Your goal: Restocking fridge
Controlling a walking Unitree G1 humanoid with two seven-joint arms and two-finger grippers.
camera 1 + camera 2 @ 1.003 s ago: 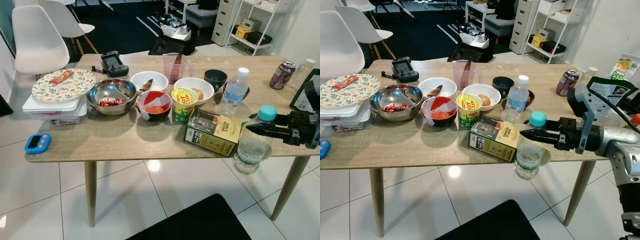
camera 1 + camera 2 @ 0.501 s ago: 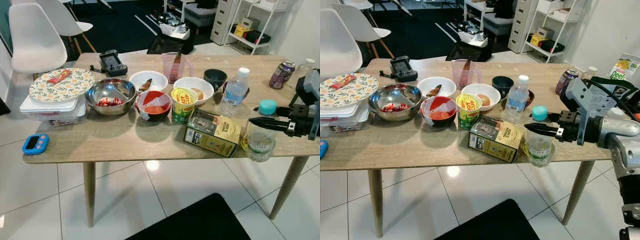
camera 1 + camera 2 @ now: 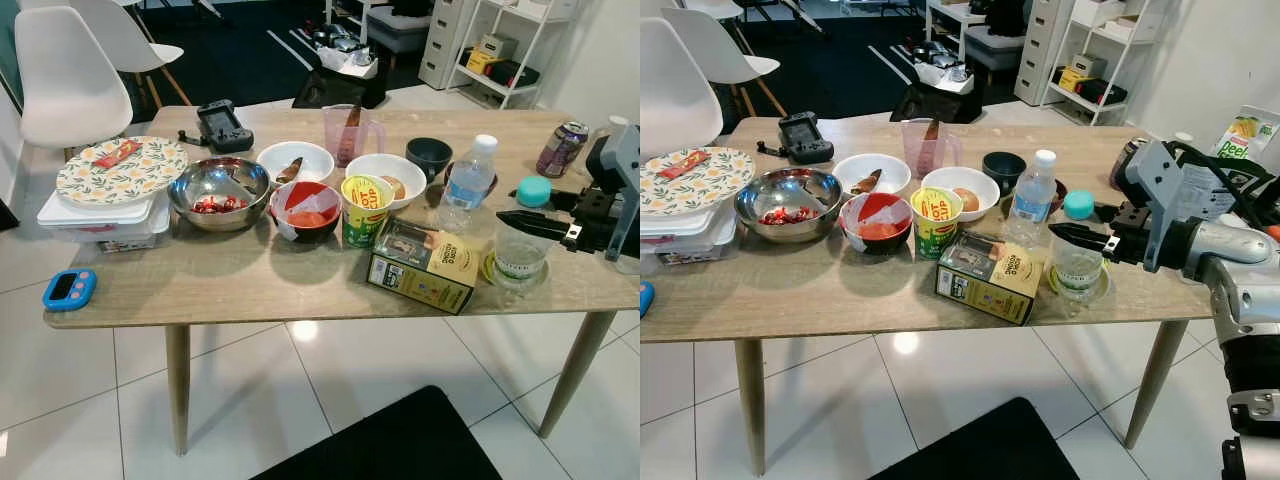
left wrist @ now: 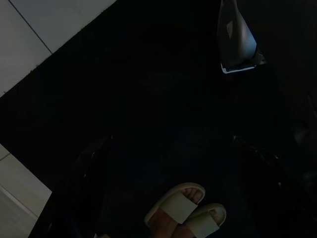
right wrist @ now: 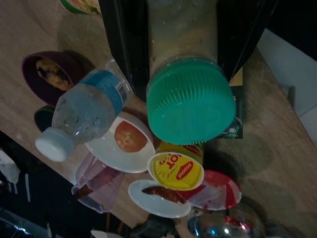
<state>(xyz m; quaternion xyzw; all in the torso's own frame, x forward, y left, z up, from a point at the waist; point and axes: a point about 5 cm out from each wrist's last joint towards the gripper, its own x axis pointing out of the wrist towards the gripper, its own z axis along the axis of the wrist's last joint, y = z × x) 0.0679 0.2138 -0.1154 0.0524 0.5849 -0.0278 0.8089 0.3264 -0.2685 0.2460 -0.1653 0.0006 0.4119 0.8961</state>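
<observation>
Gripping a clear bottle with a teal cap by its neck, the right gripper has its two black fingers pressed against either side of the bottle just under the cap — the right wrist view shows them flanking the pale contents closely. The bottle stands upright near the table's front right edge, and its base looks to rest on a small yellowish coaster, though the glass blurs that contact. Just beside it lies the yellow-and-green carton on its side; behind stand the water bottle, the yellow cup and the white bowl holding an egg-like thing.

Judging from this, the step in hand is taking the bottle off the table for the fridge. To do it well, the hold should be kept firm under the cap's flare so the neck cannot slip down, and the lift should go straight up before any turn — a sideways drag would knock the carton or the water bottle. Keeping the bottle vertical matters, as the liquid's weight hangs well below the pinch and could swing.

The left arm hangs idle; its wrist view is very dark, with a sandalled foot on a black mat, and I cannot tell how its fingers stand.
</observation>
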